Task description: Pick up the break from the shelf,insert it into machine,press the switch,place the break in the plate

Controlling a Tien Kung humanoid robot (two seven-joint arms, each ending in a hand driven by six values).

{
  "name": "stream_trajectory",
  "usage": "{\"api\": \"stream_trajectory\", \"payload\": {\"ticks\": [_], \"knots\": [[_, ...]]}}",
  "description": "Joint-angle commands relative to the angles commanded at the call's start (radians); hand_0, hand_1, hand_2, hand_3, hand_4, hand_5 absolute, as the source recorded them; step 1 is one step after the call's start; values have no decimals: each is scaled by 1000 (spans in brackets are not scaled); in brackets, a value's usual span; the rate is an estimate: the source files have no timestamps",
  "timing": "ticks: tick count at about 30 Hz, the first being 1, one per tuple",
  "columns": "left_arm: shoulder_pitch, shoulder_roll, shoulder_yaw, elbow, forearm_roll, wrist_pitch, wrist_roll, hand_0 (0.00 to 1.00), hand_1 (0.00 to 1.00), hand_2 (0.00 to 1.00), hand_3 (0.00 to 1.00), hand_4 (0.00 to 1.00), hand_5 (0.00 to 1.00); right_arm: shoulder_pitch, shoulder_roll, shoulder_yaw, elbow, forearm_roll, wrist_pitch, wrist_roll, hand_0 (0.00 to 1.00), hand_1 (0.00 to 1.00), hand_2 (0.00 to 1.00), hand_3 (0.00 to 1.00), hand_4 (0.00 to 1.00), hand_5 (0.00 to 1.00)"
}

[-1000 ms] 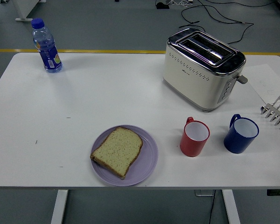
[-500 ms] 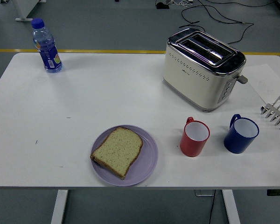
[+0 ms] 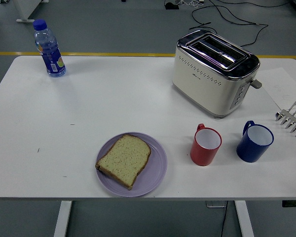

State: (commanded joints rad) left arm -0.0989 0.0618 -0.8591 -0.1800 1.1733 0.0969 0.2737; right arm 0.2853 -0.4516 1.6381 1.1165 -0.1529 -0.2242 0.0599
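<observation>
Head view shows me the slice of pale brown-crusted bread lying flat on the round lavender plate, near the front edge of the white table. I judge the task as good as finished, or else the slice was set here to start with. Neither of my hands is in view, so I cannot tell how the fingers stand.

One corner of the crust overhangs the plate's left rim; a careless re-grasp could drag the slice off onto the table. The cream-and-chrome two-slot toaster sits well behind and to the right, slots empty, its side lever facing right. The red mug and the blue mug stand right of the plate, in front of the toaster, so an arm swinging across could knock either over. A white wire rack sits at the right edge, a blue-capped water bottle far left.

Against the earlier frames I see no change; nothing has moved.
</observation>
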Motion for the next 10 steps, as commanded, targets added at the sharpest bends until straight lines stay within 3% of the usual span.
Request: {"api": "stream_trajectory", "payload": {"ticks": [10], "knots": [[1, 0, 0, 0, 3, -1, 0, 653, 590, 594, 598, 324, 940, -2, 0, -4, -4, 9, -10, 2, 746, 695, 703, 642, 464, 293]]}}
